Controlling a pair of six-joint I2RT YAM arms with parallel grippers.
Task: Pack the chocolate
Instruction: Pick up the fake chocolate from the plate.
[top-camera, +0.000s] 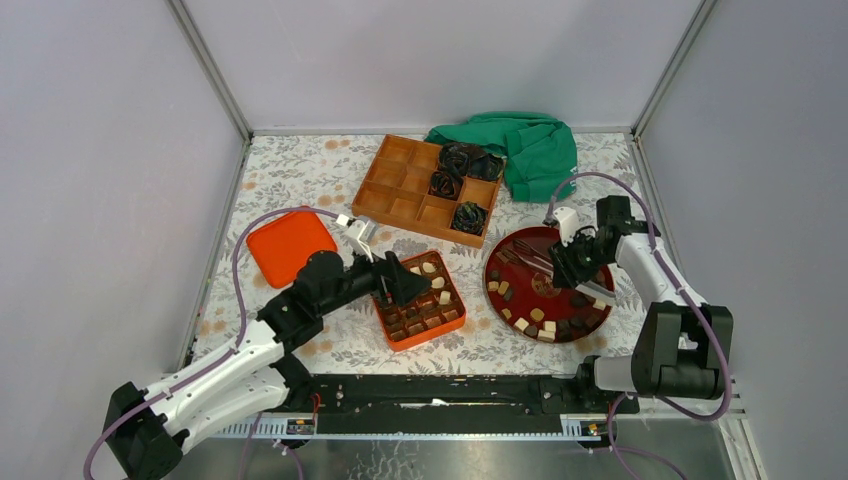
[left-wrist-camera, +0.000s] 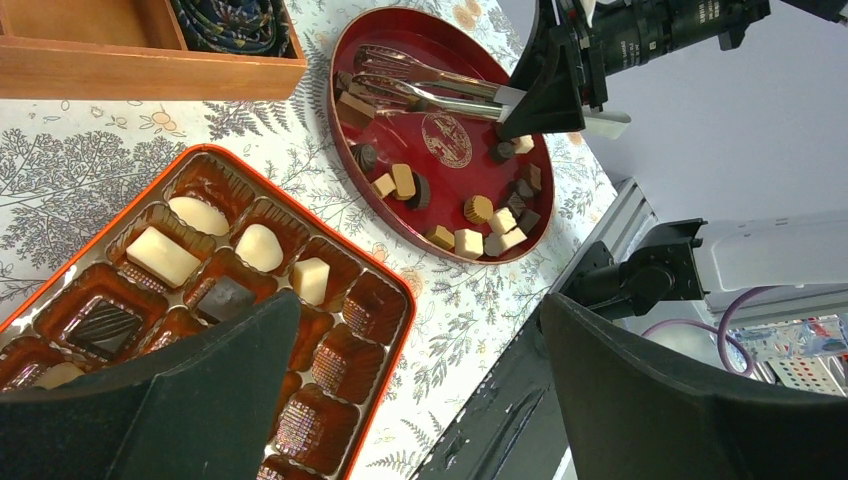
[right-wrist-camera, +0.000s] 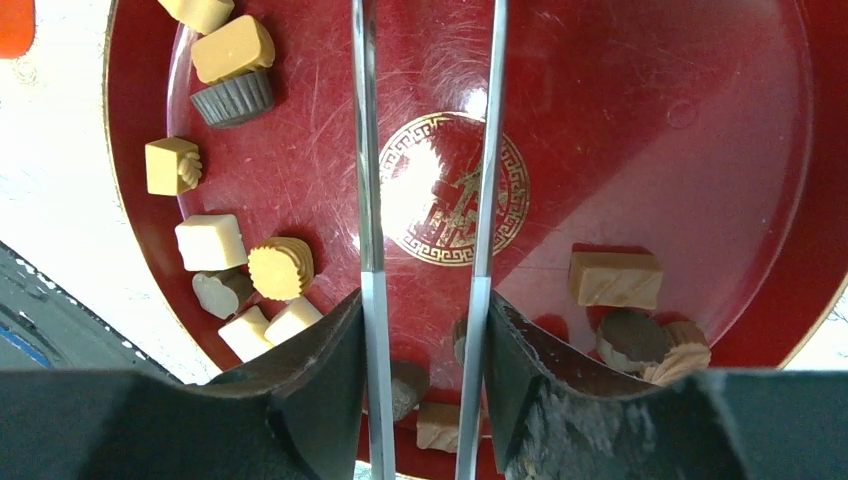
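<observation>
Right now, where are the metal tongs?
The tongs are on the right in the top view, held by the right end effector over the round red plate of loose chocolates.

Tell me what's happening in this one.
The right gripper is closing on a pair of metal tongs, held over the red plate where loose chocolate pieces lie. The tongs' arms stand apart. The left gripper hovers open above the orange box, which has some cups filled and many empty.
</observation>
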